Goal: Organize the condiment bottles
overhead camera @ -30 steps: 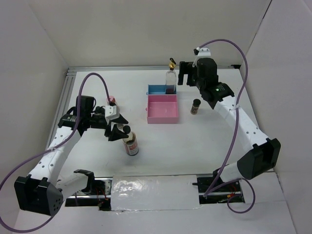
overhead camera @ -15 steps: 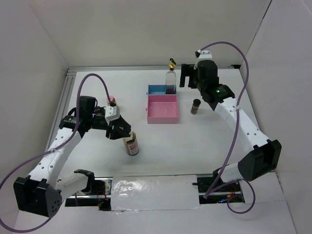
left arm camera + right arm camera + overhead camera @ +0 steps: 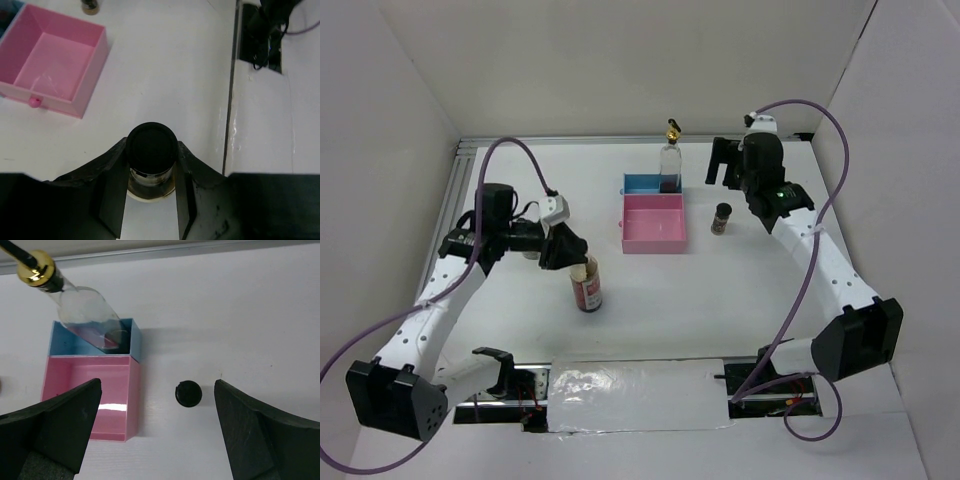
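The left gripper was clenched on the cap of the black-capped bottle, which stood left of centre in the top view. Bare table lay open to the bottle's right and below it. Up and to the right sat the pink tray, apart from the bottle, with the blue compartment against its upper edge. The gold-capped bottle stood in that blue compartment. The right gripper hung released, jaws wide, at upper right, near the gold-capped bottle without touching it. A small dark-capped jar stood just right of the pink tray, free all round.
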